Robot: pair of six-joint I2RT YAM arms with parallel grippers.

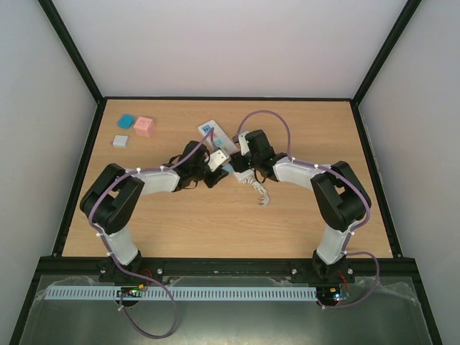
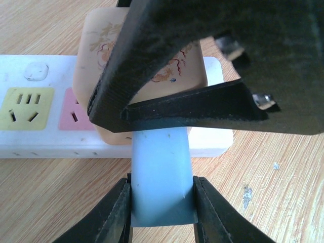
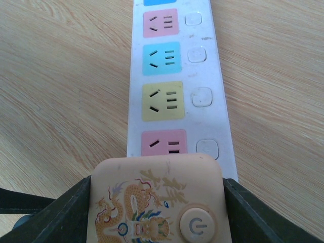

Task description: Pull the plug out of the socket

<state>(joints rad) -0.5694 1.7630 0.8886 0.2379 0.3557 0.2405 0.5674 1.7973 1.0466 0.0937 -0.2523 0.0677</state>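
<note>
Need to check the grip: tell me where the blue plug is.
Left wrist view, bottom centre: the plug sits gripped in the left hand, against the socket, just below the beige block.

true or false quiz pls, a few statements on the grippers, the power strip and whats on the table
1. The left gripper is closed on a light blue piece. True.
2. The right gripper holds nothing. False: its fingers press both sides of the beige dragon-print block.
3. On the power strip, the outlet nearest that block is green. False: it is the pink outlet.
4. The yellow outlet has nothing plugged in. True.
5. Three small blocks lie on the far-left part of the table, apart from the strip. True.
</note>
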